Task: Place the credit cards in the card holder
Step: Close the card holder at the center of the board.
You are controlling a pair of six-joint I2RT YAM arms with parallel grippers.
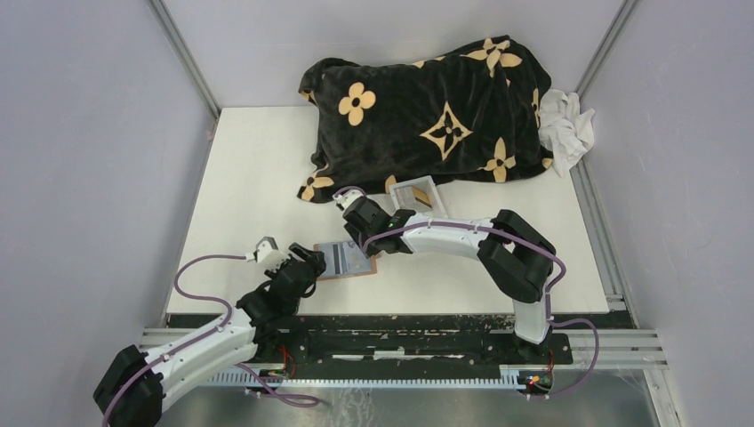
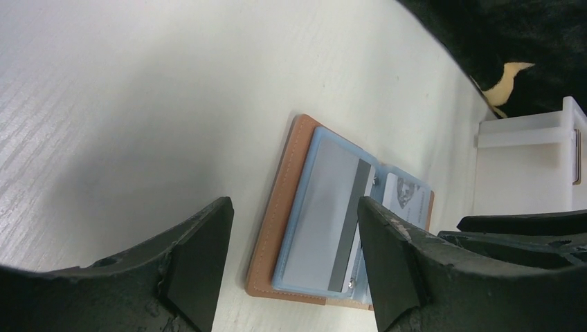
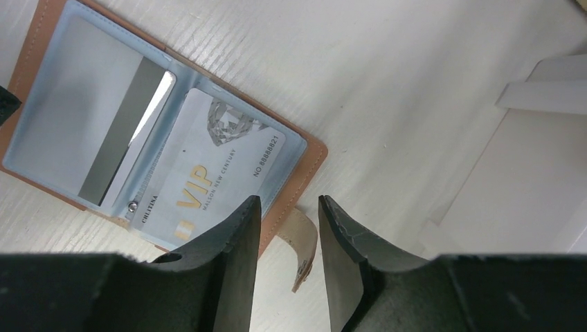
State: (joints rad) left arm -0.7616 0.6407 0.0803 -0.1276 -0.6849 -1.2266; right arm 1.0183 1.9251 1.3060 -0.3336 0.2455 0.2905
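Top external view: the card holder [image 1: 347,261] lies open on the table [image 1: 249,178], near centre, between both grippers. Credit cards [image 3: 208,166] sit in its sleeves. The left gripper [image 2: 294,207] has its jaws spread wide and empty; the right gripper [image 3: 289,204] has its jaws partly apart, pinching nothing.

A lab test booth; plain grey walls [image 1: 80,133], aluminium rails [image 1: 622,342], white table [image 1: 258,178].

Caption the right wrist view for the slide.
Right tool, jaws apart, hovers at the edge of the open card holder, which holds a VIP card and a striped card.
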